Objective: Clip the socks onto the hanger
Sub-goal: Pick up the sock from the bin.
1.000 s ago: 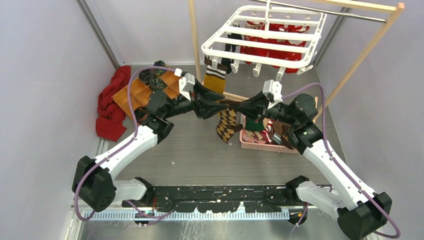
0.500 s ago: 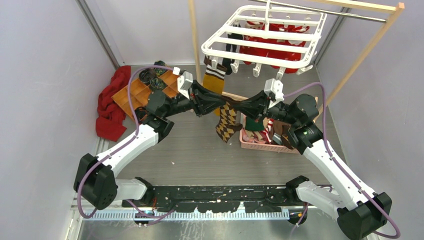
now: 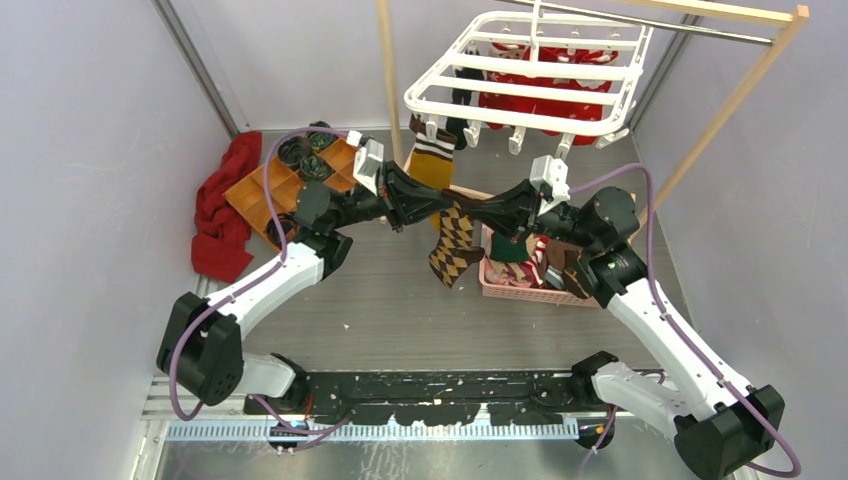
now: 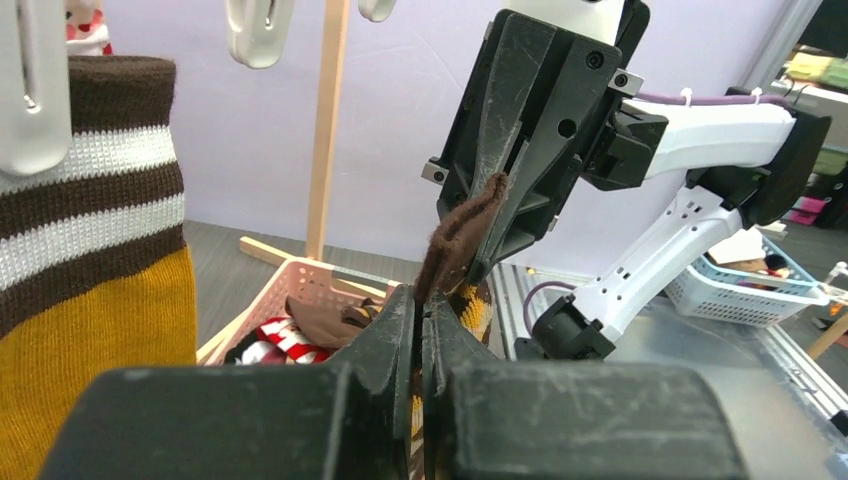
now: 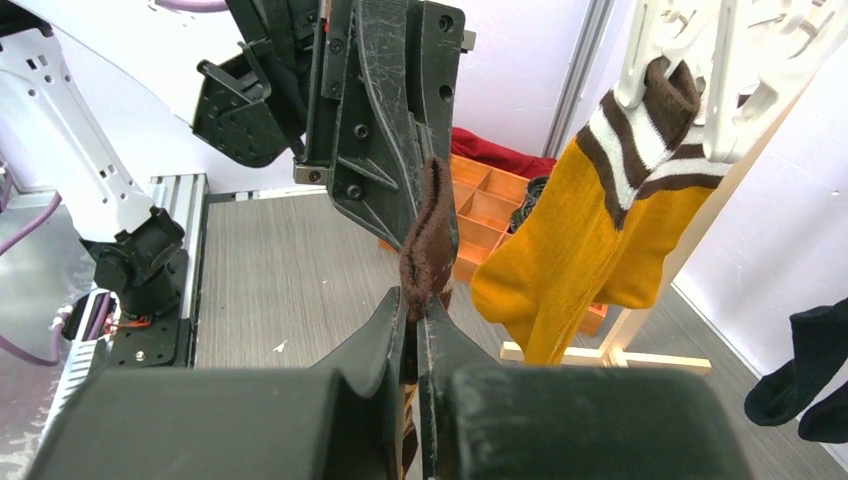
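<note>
— Under the white plastic rectangular hanger (image 3: 530, 95), what are you holding?
— One brown sock with cream argyle diamonds (image 3: 452, 245). My left hand (image 3: 440, 207) is clamped tight on its cuff, and my right hand (image 3: 478, 212) pinches the same cuff from the other side, tips nearly meeting.
— And the rest of it?
— It hangs down over the grey surface (image 3: 380, 300), just beside the pink plastic basket (image 3: 530, 296). A mustard-yellow sock with brown and white stripes (image 3: 432, 160) is clipped to the hanger nearby.

Top camera looks down; wrist cameras closely face each other across sock (image 4: 455, 235).
</note>
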Controlling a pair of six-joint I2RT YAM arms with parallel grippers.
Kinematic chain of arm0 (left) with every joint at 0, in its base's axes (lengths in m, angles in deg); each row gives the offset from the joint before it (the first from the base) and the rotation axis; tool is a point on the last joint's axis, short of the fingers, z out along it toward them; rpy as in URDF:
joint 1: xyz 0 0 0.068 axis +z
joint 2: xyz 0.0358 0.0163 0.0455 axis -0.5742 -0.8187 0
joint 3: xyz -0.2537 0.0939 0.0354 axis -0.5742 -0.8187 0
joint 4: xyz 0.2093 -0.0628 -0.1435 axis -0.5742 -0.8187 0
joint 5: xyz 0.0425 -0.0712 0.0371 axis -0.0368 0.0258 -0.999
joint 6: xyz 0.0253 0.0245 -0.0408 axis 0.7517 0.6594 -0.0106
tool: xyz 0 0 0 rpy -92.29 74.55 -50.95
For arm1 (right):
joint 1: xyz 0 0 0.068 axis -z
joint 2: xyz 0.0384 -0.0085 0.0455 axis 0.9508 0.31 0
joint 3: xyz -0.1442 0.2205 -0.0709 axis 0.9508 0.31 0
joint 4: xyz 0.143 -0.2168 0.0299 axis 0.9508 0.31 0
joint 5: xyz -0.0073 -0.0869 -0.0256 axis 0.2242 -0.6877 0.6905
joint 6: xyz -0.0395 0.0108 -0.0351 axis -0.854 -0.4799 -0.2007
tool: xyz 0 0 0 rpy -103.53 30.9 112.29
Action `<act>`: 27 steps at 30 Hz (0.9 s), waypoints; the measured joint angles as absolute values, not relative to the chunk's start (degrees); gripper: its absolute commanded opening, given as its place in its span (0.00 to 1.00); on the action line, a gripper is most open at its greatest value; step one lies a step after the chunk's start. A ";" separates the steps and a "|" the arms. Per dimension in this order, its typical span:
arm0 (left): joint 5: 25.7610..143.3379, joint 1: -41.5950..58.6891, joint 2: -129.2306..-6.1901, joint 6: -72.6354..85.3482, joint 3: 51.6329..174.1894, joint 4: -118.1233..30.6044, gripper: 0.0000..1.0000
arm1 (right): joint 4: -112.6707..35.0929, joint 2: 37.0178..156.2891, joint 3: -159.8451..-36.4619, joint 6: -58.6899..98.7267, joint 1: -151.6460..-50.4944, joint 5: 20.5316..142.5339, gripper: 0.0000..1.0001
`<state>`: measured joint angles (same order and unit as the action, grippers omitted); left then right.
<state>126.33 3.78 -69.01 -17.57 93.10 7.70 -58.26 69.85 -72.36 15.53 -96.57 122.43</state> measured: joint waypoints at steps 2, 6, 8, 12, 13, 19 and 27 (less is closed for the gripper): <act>126.92 4.28 -69.89 -19.38 93.12 9.99 0.00 | -58.24 69.88 -72.58 15.55 -96.46 122.38 0.22; 127.40 5.46 -71.09 -22.25 93.12 12.88 0.00 | -58.26 69.85 -72.84 16.08 -95.78 122.32 0.51; 127.34 6.03 -71.33 -22.95 93.12 13.66 0.00 | -58.08 69.83 -73.13 15.95 -95.12 122.27 0.60; 126.96 6.82 -71.35 -23.49 93.12 13.82 0.00 | -56.33 69.40 -74.77 13.28 -94.16 122.08 0.62; 126.81 6.95 -71.35 -23.34 93.14 13.51 0.00 | -55.74 69.15 -75.31 12.69 -94.14 122.05 0.62; 126.31 7.04 -71.35 -20.19 94.52 10.56 0.00 | -54.06 68.48 -80.23 10.26 -94.07 121.70 0.61; 126.22 7.04 -72.84 -18.20 98.32 9.31 0.00 | -54.52 70.34 -83.95 10.07 -94.45 118.36 0.61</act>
<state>126.22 7.04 -72.84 -18.20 98.32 9.31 -54.52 70.34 -83.95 10.07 -94.45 118.36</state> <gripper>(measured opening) 0.020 0.609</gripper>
